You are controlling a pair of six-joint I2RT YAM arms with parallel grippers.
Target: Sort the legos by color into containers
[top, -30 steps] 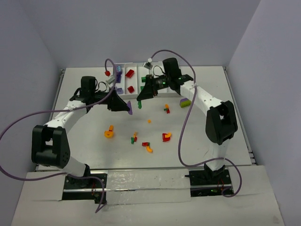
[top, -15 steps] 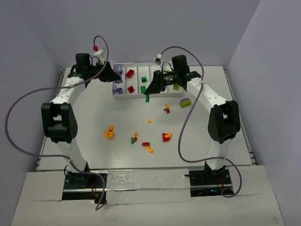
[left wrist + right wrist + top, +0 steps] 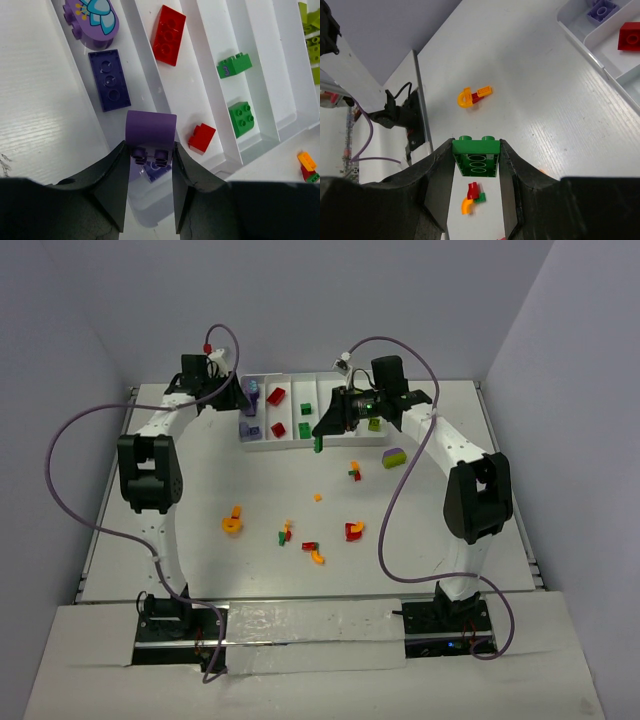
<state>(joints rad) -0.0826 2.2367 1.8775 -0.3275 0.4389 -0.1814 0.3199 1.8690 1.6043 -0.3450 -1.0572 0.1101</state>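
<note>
The containers are the narrow compartments of one white tray (image 3: 270,445) at the back of the table. My left gripper (image 3: 243,405) hovers over the tray's leftmost compartment, shut on a purple lego (image 3: 150,131). Below it lie a flat purple brick (image 3: 110,80) and a rounded purple piece (image 3: 92,17). The neighbouring compartments hold red bricks (image 3: 169,28) and green bricks (image 3: 241,111). My right gripper (image 3: 320,435) hangs just in front of the tray's front wall, shut on a dark green lego (image 3: 476,155) with its studs pointing away from the camera.
Loose legos lie on the table: an orange ring piece (image 3: 232,520), a red and yellow piece (image 3: 354,531), a green and red pair (image 3: 353,471), a small orange bit (image 3: 317,497), mixed clusters (image 3: 285,533) and a lime and purple brick (image 3: 393,457). Cables loop beside both arms.
My left arm swung from mid-table back and left to above the tray's left compartment, carrying the purple lego. My right gripper shifted slightly right, still holding the green lego.
</note>
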